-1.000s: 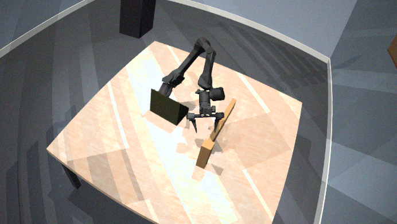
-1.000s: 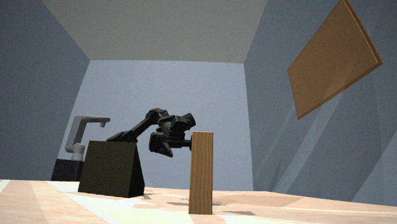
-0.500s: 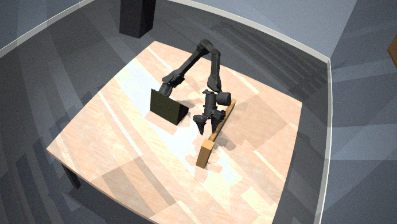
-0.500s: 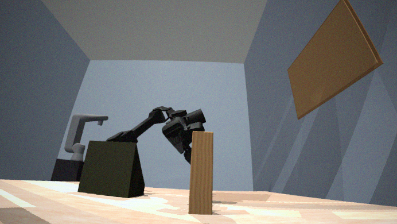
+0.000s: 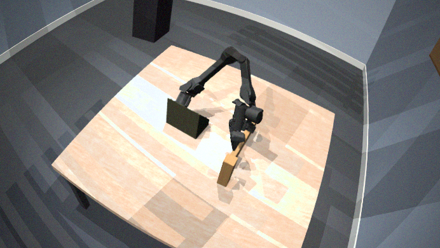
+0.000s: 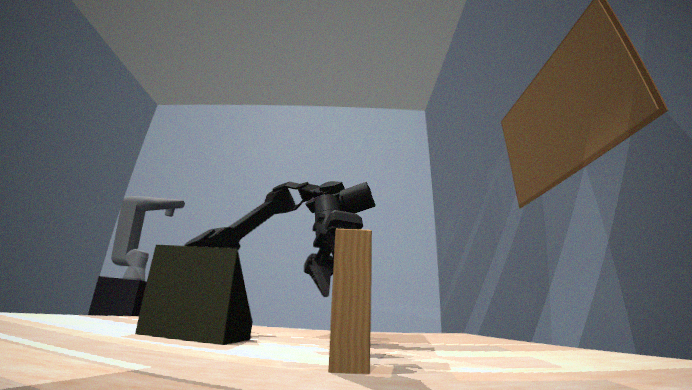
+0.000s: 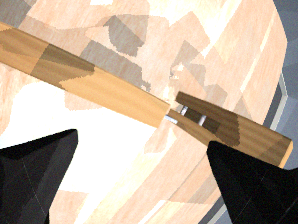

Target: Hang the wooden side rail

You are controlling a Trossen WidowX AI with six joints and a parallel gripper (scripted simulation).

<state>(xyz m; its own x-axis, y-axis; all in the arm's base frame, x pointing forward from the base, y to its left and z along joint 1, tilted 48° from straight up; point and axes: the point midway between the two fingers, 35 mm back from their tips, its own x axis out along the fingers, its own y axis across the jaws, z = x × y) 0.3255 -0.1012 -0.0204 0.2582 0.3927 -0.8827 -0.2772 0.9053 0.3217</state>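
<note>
The wooden headboard post (image 5: 227, 170) (image 6: 351, 300) (image 7: 255, 135) stands upright on the table (image 5: 178, 194). Two steel pins (image 7: 202, 120) show inside its slot. The side rail (image 5: 247, 137) (image 7: 95, 82) lies along the table, its near end close to the slot side of the post. One steel hook (image 7: 171, 119) shows at that end, outside the slot; the other is not distinct. My gripper (image 7: 145, 142) is open and empty above the hook end of the rail. In the wrist view its left finger is clear of the rail and its right finger overlaps the post's lower edge.
A dark wedge-shaped block (image 5: 182, 119) (image 6: 185, 295) stands beside the arm's base, left of the rail. A tilted brown panel (image 6: 582, 105) hangs at the upper right. A grey arm (image 6: 131, 230) stands on a dark pedestal (image 5: 147, 20) (image 6: 116, 296) in the background.
</note>
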